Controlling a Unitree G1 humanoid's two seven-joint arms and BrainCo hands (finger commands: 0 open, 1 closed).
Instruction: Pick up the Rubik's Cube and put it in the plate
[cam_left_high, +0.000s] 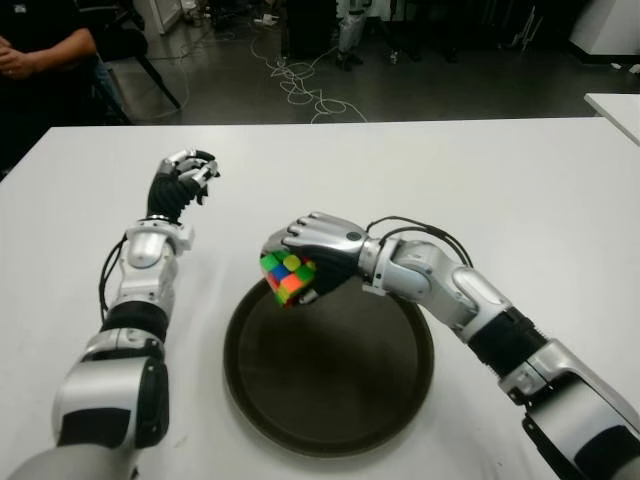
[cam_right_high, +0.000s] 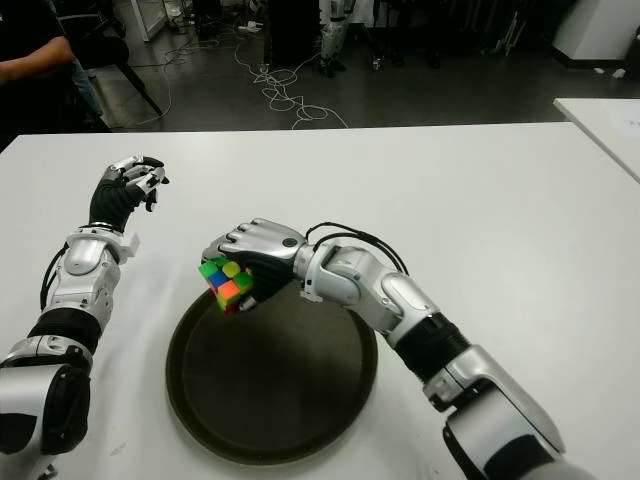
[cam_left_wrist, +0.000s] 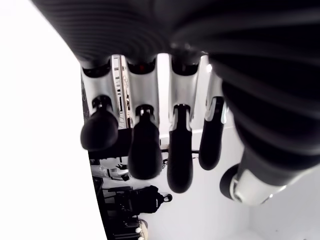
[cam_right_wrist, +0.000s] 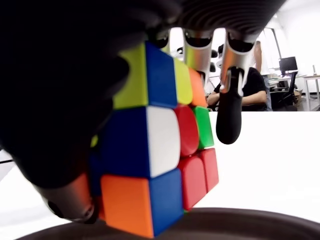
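The silver-and-black right hand (cam_left_high: 318, 250), its arm bent across from the right, grips the multicoloured Rubik's Cube (cam_left_high: 288, 276) in curled fingers just above the far-left rim of the round dark brown plate (cam_left_high: 330, 440). The left hand (cam_left_high: 185, 175) shows left of the plate, fingers loosely curled and holding nothing. Beyond the white table (cam_left_high: 500, 180) lie a dark floor, white cables (cam_left_high: 300, 85) and a seated person (cam_left_high: 40, 50).
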